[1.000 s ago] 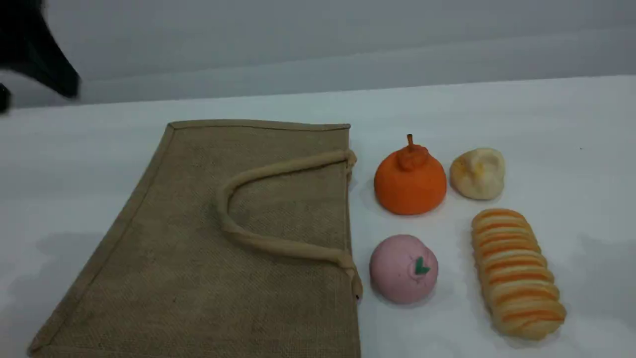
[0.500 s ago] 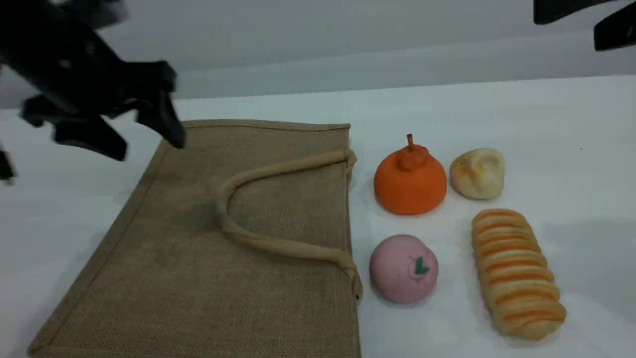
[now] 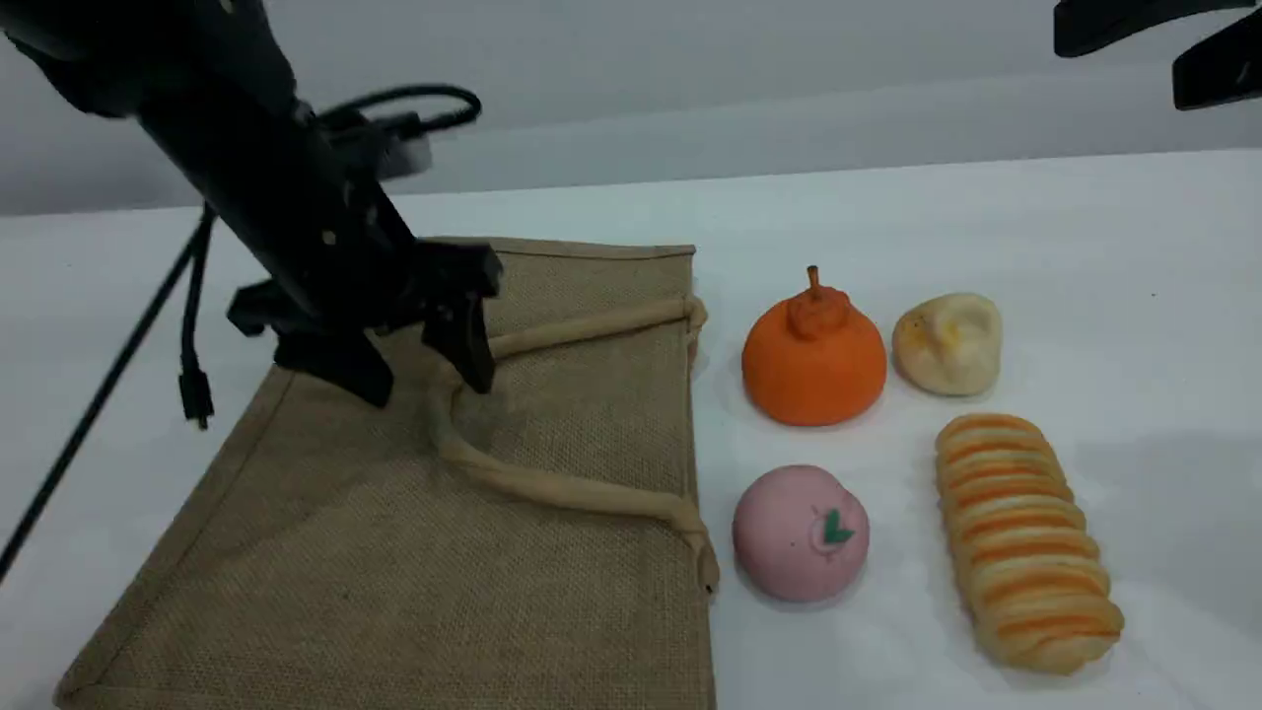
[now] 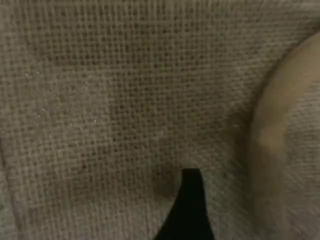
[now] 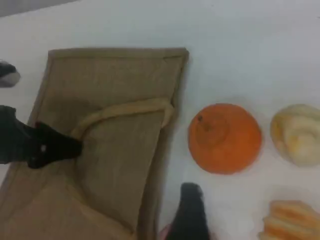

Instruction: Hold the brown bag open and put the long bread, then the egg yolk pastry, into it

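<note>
The brown bag [image 3: 394, 552] lies flat on the table, its mouth edge facing right toward the food, and a beige handle loop [image 3: 552, 488] rests on top. My left gripper [image 3: 429, 387] hovers open just over the bend of that loop, one finger on each side, nothing held. The left wrist view shows the bag's weave [image 4: 110, 100], the handle [image 4: 272, 135] and one fingertip [image 4: 187, 205]. The long bread [image 3: 1025, 542] lies at the front right. The egg yolk pastry [image 3: 948, 343] sits behind it. My right gripper [image 3: 1116, 61] hangs open high at the top right.
An orange stemmed fruit [image 3: 813, 355] and a pink ball with a green leaf [image 3: 801, 532] stand between the bag's mouth and the bread. A black cable [image 3: 192, 325] dangles from the left arm over the table's left side.
My left arm swept in from the upper left and down to the handle bend. The right gripper came into the top right corner and stayed there. Bag and food did not move.
</note>
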### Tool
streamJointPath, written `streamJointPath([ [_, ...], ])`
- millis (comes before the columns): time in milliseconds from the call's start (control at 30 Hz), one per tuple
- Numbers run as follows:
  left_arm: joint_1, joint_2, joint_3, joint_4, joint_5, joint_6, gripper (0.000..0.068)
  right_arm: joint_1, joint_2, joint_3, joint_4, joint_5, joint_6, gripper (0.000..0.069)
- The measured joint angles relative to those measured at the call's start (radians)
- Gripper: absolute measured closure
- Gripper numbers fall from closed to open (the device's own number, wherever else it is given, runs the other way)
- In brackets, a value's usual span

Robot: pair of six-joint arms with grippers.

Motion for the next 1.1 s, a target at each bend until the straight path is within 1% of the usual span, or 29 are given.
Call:
streamJointPath([
  [167,-0.015,0.043,-0.005,0.023,-0.002,-0.037,0.0118,0.000,0.000,0.002,-0.001,-0.002,0.000,0.0162],
  [200,-0.016,0.045,-0.005,0.028,-0.005,-0.055,0.0127,0.000,0.000,0.002,-0.001,-0.002,0.000,0.0162],
  [267,-0.019,0.046,-0.005,0.032,-0.007,-0.065,0.0169,0.000,0.000,0.002,-0.001,-0.002,0.000,0.0162],
  [333,-0.023,0.048,-0.005,0.030,-0.006,-0.065,0.0234,0.000,0.000,0.002,-0.001,-0.003,-0.001,0.0162],
  [367,-0.023,0.049,-0.005,0.027,-0.006,-0.065,0.0281,0.000,0.000,0.002,-0.001,-0.006,0.000,0.0162],
  [433,-0.023,0.049,-0.005,0.026,-0.003,-0.071,0.0385,0.000,0.000,0.002,-0.001,-0.006,0.000,0.0162],
  [533,-0.023,0.049,-0.005,0.023,0.000,-0.074,0.0566,0.000,0.000,0.002,-0.001,-0.006,0.000,0.0162],
  [567,-0.023,0.049,-0.005,0.023,0.000,-0.074,0.0592,0.000,0.000,0.002,-0.001,-0.006,0.000,0.0162],
  [633,-0.023,0.049,-0.009,0.023,0.008,-0.074,0.0594,0.000,0.000,0.002,-0.001,-0.006,0.000,0.0162],
  [700,-0.023,0.047,-0.034,0.026,0.062,-0.070,0.0594,0.000,0.000,0.002,-0.001,-0.006,0.001,0.0162],
  [800,-0.023,0.018,-0.091,0.031,0.172,-0.045,0.0594,0.000,0.000,0.002,-0.001,-0.007,0.001,0.0162],
  [867,-0.023,-0.010,-0.138,0.038,0.247,-0.012,0.0594,0.000,0.000,0.003,-0.001,-0.007,0.001,0.0162],
  [933,-0.023,-0.049,-0.194,0.058,0.337,0.021,0.0594,0.000,0.004,0.003,-0.001,-0.009,0.001,0.0162],
  [1100,-0.022,-0.156,-0.339,0.074,0.532,0.086,0.0594,0.000,0.029,0.003,-0.001,-0.010,0.001,0.0162],
])
